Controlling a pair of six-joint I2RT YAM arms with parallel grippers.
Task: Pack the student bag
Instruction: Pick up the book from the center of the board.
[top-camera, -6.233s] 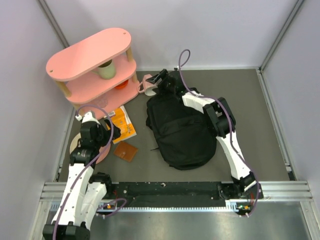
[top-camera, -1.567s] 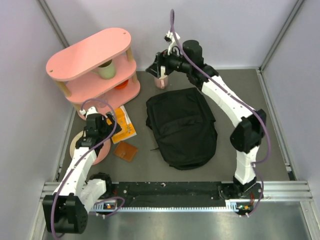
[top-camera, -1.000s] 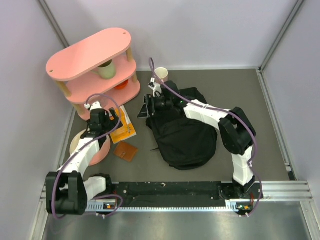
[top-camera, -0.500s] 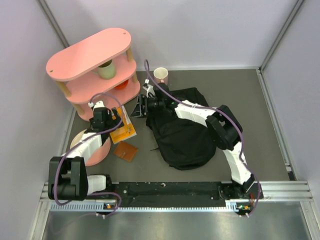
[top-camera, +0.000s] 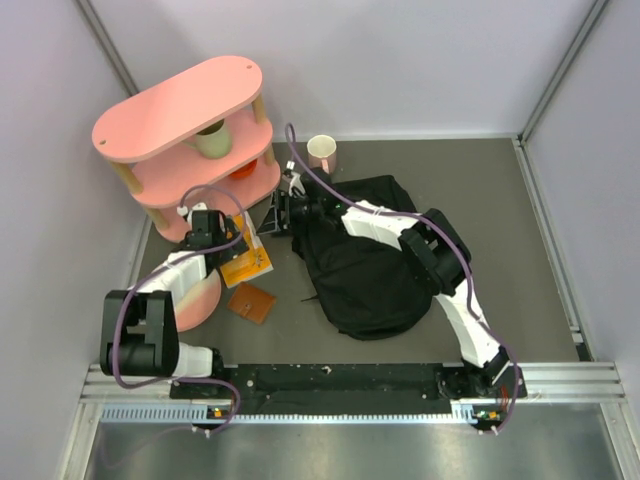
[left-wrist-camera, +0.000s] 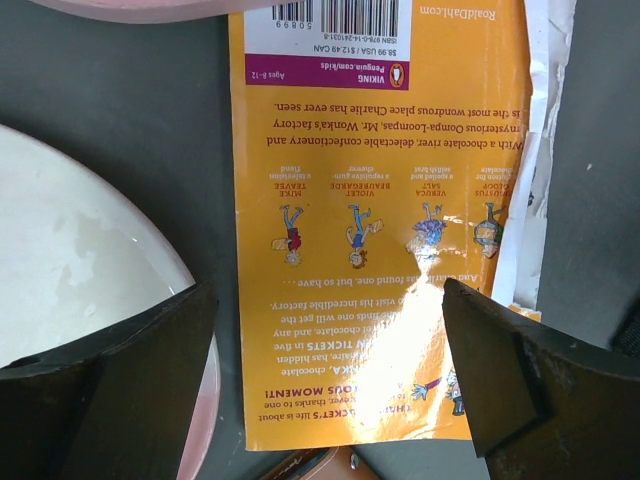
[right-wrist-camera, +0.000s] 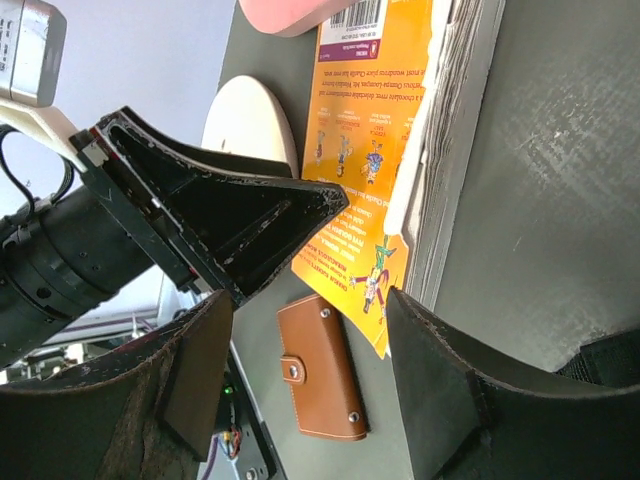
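Note:
The student bag (top-camera: 368, 262), black and floppy, lies in the middle of the table. An orange paperback book (top-camera: 247, 258) lies to its left, with a brown wallet (top-camera: 251, 302) just below the book. My left gripper (top-camera: 216, 236) hangs open over the book (left-wrist-camera: 370, 200), its fingers (left-wrist-camera: 110, 390) spread on either side of the cover. My right gripper (top-camera: 279, 214) is open at the book's right edge, between book and bag, with nothing between its jaws. In the right wrist view the gripper (right-wrist-camera: 312, 372) frames the wallet (right-wrist-camera: 322, 372) and the book (right-wrist-camera: 372, 190).
A pink three-tier shelf (top-camera: 185, 125) stands at the back left with a cup inside. A pink mug (top-camera: 321, 152) stands upright behind the bag. A pink-rimmed plate (top-camera: 190, 300) lies under the left arm, close to the book (left-wrist-camera: 60, 260).
The right arm set the mug upright at the back, let it go and swung down-left to the book's right edge. The left gripper reached forward over the book.

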